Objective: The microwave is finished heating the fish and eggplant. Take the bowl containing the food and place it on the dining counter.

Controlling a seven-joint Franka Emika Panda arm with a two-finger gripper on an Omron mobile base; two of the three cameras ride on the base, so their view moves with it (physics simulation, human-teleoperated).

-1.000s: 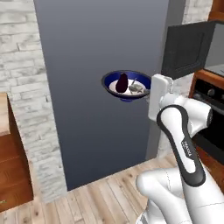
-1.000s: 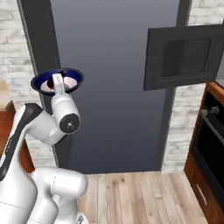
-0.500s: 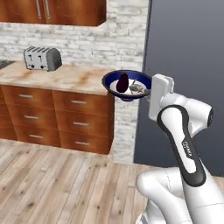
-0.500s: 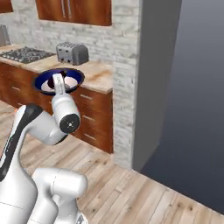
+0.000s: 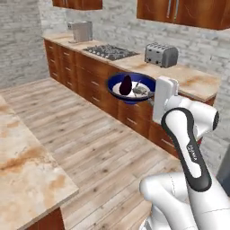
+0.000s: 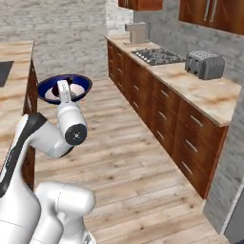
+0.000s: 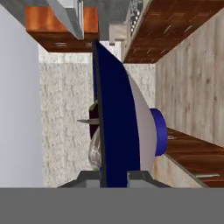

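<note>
My gripper is shut on the right rim of the cobalt-blue bowl and holds it level in the air above the wooden floor. Inside lie the dark purple eggplant and, beside it, the pale fish. From the right base view the bowl hangs in front of the arm, a finger over its near rim. The hand view sees the bowl edge-on, clamped at the gripper. The marbled dining counter lies low on the left, apart from the bowl. The microwave is out of view.
A kitchen counter over brown cabinets runs behind the bowl, carrying a toaster, a cooktop and a steel appliance. Wooden floor separates it from the dining counter, which has a dark inset.
The whole picture has swung: the base has turned from the dark wall and microwave toward the kitchen counters and the dining counter. The bowl stays held in the gripper, same pose.
</note>
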